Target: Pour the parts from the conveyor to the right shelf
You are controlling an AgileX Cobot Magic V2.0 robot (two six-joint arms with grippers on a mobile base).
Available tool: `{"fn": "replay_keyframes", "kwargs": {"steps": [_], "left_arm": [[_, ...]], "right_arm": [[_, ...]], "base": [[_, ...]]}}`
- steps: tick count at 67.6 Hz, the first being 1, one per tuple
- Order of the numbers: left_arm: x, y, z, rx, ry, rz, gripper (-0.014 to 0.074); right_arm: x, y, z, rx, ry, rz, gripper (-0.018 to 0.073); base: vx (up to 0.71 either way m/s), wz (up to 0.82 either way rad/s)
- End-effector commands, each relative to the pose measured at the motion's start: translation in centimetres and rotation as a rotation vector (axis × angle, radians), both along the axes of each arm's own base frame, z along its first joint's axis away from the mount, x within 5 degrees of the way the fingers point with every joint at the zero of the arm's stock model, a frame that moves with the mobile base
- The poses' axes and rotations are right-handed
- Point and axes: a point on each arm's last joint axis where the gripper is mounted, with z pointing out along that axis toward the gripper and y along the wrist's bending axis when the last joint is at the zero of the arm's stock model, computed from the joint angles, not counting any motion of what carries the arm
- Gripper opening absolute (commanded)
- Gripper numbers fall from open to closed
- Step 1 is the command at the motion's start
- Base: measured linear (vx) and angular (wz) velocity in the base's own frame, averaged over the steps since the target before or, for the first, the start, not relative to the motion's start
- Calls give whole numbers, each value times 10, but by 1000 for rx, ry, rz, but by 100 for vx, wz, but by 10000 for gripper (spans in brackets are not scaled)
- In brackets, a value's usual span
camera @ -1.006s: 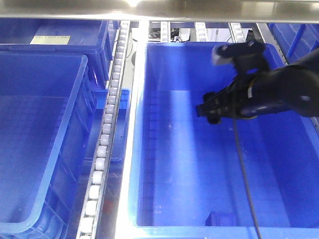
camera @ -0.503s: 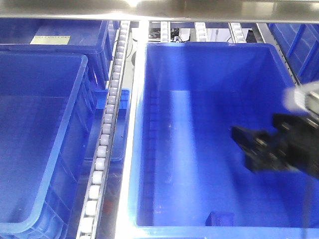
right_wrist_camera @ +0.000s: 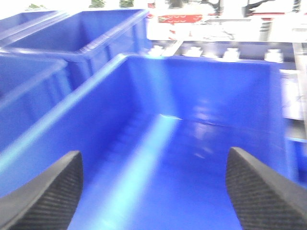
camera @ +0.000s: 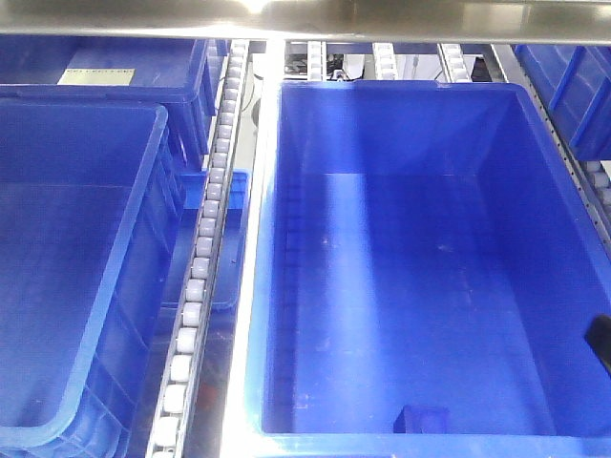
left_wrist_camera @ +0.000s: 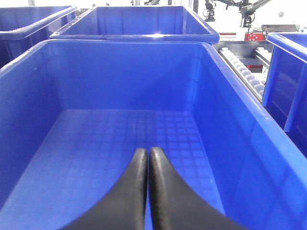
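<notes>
Front-facing view first: we see the right shelf (camera: 286, 19), a steel rack whose rows of white rollers (camera: 205, 239) run between deep-blue bins. Largest before us is the big bin (camera: 516, 172) at center right. Its floor is bare but for one small blue part (camera: 422, 417), which sits against the near wall, just inside the rim. Left of the roller row stands a second bin (camera: 86, 286), its floor showing nothing. At the right edge of this view a dark sliver (camera: 600, 339) pokes in; we cannot tell what it is.

Our left gripper (left_wrist_camera: 147, 158) hangs over a bin floor (left_wrist_camera: 96, 158) with its two black fingers (left_wrist_camera: 168, 191) pressed together, nothing between them. Our right gripper (right_wrist_camera: 153, 187) is spread wide above another bin (right_wrist_camera: 192, 91), fingers (right_wrist_camera: 48, 191) far apart and holding nothing; that view is blurred. We cannot see the conveyor in any view.
</notes>
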Motion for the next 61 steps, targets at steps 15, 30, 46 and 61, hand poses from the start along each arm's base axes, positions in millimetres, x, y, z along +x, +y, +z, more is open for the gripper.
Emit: {"fn": "replay_keyframes", "kwargs": {"steps": [15, 30, 46, 61], "left_arm": [[0, 0, -3, -9, -53, -5, -6], [0, 0, -3, -9, -53, -5, -6], [0, 0, -3, -9, -52, -5, -6], [0, 0, -3, -9, -50, -5, -6]], "right_arm": [[0, -6, 6, -28, -14, -59, 571], [0, -7, 7, 10, -14, -72, 542], [0, -6, 11, 13, -53, -58, 20], [0, -6, 12, 13, -63, -57, -9]], "base": [[0, 0], [0, 0], [0, 0], [0, 0]]}}
